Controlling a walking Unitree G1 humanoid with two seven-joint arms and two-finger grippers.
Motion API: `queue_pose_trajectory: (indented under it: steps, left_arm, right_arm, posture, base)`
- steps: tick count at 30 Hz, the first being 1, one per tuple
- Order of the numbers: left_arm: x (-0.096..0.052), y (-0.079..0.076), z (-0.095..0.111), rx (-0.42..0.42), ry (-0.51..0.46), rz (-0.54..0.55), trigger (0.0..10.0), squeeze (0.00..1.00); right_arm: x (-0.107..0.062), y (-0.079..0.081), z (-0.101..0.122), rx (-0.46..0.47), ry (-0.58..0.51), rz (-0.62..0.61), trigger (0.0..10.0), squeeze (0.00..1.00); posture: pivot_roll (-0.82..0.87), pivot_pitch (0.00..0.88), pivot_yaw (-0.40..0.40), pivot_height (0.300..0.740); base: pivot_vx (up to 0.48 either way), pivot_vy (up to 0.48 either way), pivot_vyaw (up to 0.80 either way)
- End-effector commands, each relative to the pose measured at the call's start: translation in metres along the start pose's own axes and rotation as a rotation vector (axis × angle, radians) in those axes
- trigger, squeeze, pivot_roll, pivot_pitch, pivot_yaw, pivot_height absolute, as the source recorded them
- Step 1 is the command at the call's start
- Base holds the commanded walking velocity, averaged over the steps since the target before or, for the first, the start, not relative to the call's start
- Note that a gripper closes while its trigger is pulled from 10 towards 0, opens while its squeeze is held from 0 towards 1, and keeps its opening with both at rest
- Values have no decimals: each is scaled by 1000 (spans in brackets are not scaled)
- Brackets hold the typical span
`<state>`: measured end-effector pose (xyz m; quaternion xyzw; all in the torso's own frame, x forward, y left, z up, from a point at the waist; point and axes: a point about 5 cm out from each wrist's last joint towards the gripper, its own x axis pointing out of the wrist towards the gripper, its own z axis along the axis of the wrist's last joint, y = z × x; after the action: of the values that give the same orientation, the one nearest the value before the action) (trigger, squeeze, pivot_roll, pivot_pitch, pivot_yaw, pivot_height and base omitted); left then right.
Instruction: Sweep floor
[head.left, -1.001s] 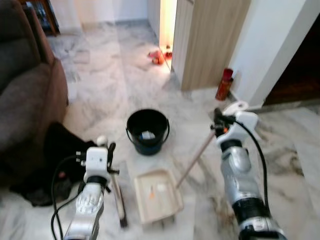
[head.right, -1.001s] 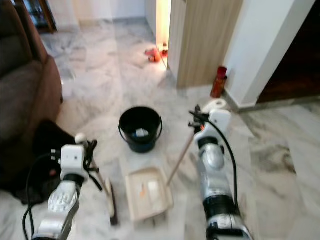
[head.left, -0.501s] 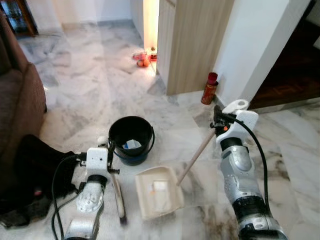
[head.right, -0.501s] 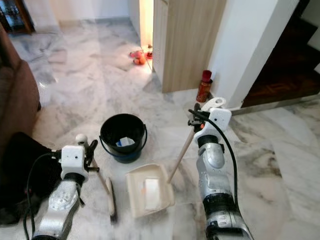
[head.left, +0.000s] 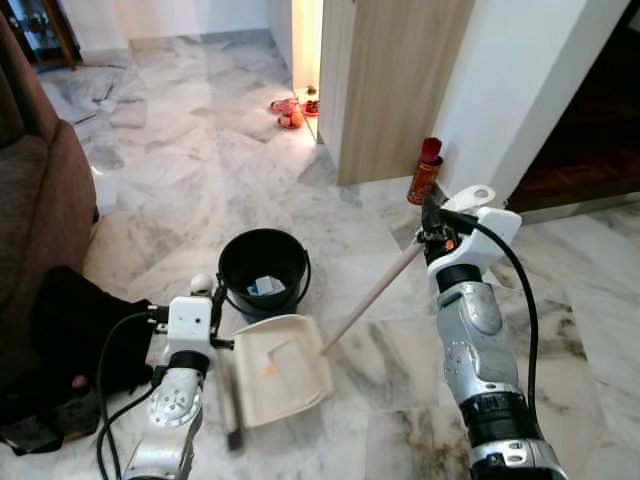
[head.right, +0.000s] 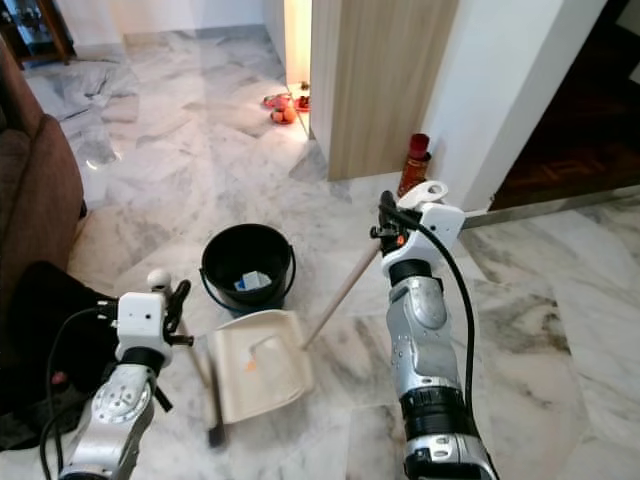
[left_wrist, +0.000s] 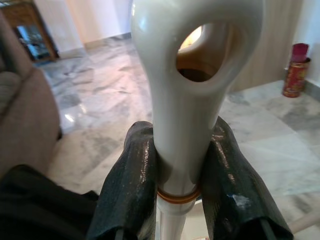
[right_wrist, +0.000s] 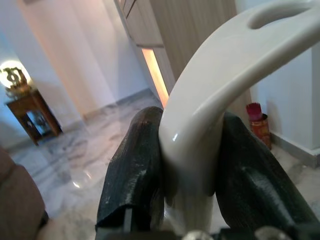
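Low in the centre of the frame, a cream dustpan (head.left: 278, 368) is held tilted just above the marble floor (head.left: 200, 170), its long handle (head.left: 372, 296) rising to the right gripper (right_wrist: 186, 165), whose fingers (right_wrist: 131, 170) clamp its looped end. At lower left, the left gripper (left_wrist: 179, 175) is closed around the white brush handle (left_wrist: 192, 75); the brush (head.left: 231, 420) reaches the floor beside the dustpan. Just behind stands a black bucket (head.left: 264, 272). Farther back, a red can (head.left: 426, 172) stands by the wall. No writing is legible.
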<state>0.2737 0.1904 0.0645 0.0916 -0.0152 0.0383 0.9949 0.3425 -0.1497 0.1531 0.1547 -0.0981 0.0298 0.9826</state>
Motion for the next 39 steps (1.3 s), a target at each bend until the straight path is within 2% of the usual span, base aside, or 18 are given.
queue_pose_trajectory:
  steps: [1, 9, 15, 26, 39]
  left_arm:
    - [-3, 9, 4, 32, -43, 37, 10000, 0]
    - [-17, 22, -6, 76, -14, 106, 10000, 0]
    - [-18, 22, -8, 78, -12, 118, 10000, 0]
    - [-17, 19, -4, 87, -37, 115, 10000, 0]
    - [-17, 19, -2, 94, -53, 120, 10000, 0]
  right_arm:
    - [4, 7, 20, 31, -79, 23, 10000, 0]
    - [5, 14, 34, 62, -111, 32, 10000, 0]
    - [8, 23, 48, 75, -161, 53, 10000, 0]
    - [10, 27, 74, 96, -266, 40, 10000, 0]
    - [11, 34, 92, 46, -357, 36, 10000, 0]
  posture:
    - [144, 5, 3, 740]
    - [146, 0, 5, 740]
    - [147, 0, 5, 740]
    - [149, 0, 4, 740]
    - [154, 2, 4, 740]
  base:
    - [0, 0, 0]
    - [0, 0, 0]
    - [0, 0, 0]
    - [0, 0, 0]
    - [0, 0, 0]
